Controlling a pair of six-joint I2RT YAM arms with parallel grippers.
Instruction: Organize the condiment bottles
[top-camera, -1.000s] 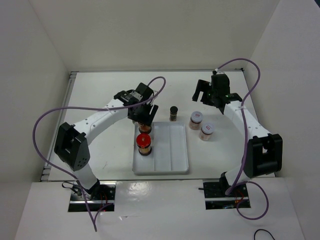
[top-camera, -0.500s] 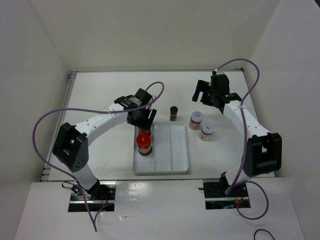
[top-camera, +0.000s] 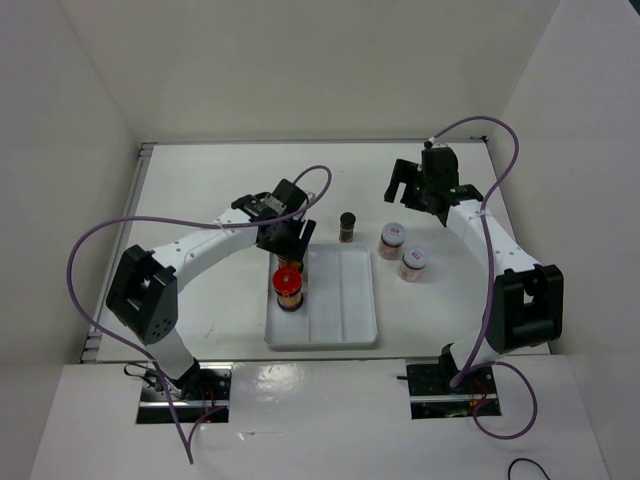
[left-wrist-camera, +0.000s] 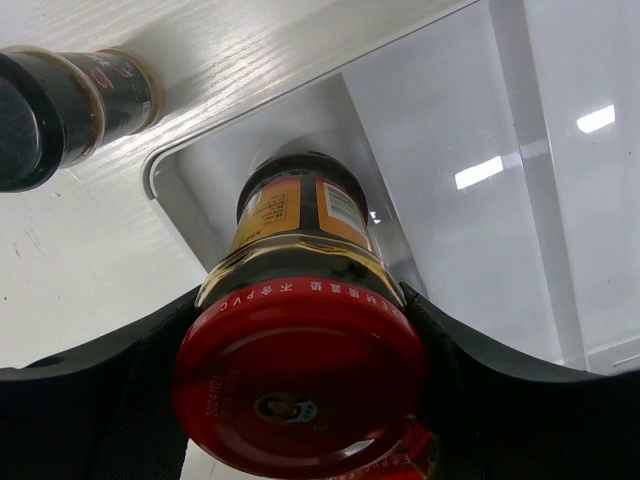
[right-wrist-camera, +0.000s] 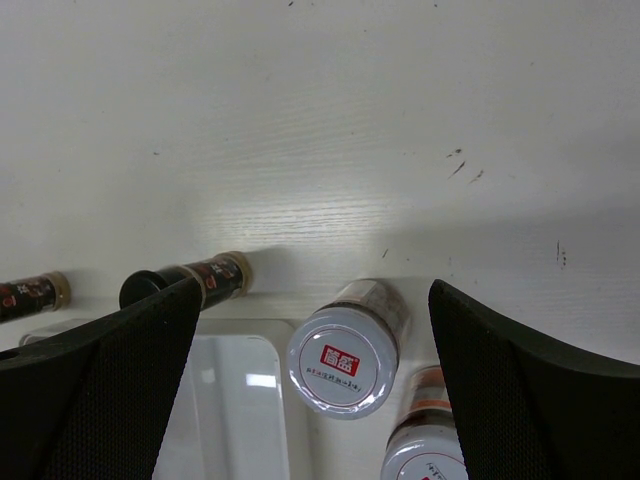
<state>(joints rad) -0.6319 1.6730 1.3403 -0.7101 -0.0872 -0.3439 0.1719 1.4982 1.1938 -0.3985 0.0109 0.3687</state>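
My left gripper (top-camera: 289, 242) is shut on a red-capped jar (left-wrist-camera: 298, 385) and holds it upright over the far end of the left section of the white tray (top-camera: 345, 322). The second red-capped jar (top-camera: 288, 284) stands in that same section, just nearer. One dark black-capped bottle (top-camera: 347, 225) stands on the table beyond the tray. Another dark bottle (right-wrist-camera: 30, 295) shows only in the wrist views. Two pinkish jars with pale lids (top-camera: 392, 236) (top-camera: 414, 261) stand right of the tray. My right gripper (top-camera: 404, 186) is open and empty, above and beyond the pinkish jars (right-wrist-camera: 343, 360).
The tray's middle and right sections (left-wrist-camera: 560, 170) hold nothing. White walls enclose the table on the left, back and right. A purple cable loops out from each arm.
My left gripper has moved slightly down with the red-capped jar, closer to the tray. The right arm has not moved.
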